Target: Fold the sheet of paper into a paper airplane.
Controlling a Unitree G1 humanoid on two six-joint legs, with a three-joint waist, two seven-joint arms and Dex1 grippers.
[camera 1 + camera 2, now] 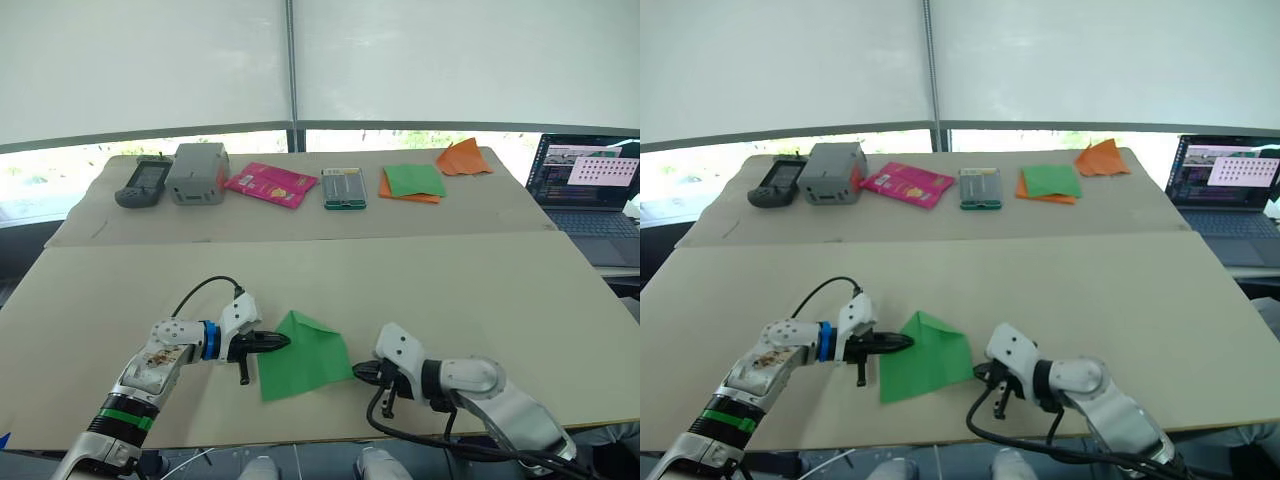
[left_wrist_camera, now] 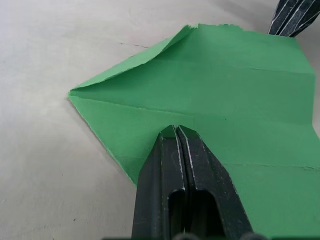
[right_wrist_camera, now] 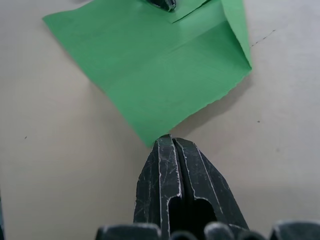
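- Left gripper (image 2: 176, 131): two black fingers pressed together, tips resting on the far-left part of the thin bright green creased sheet of paper (image 1: 302, 355); pinning rather than pinching, as far as can be told.
- Right gripper (image 3: 166, 140): fingers likewise closed, tips at the sheet's right corner, touching or just short of it; cannot tell which.
- Sheet lying, right corner raised, near the front edge of the beige table (image 1: 480, 290), between both grippers, far corner already folded over into a point.
- Probably a folding step. Best done by keeping the left tips firm as an anchor and bringing the right corner over slowly, so as not to skid or tear the thin paper.
- Worth avoiding: pushing the corner sideways, which would buckle the sheet.
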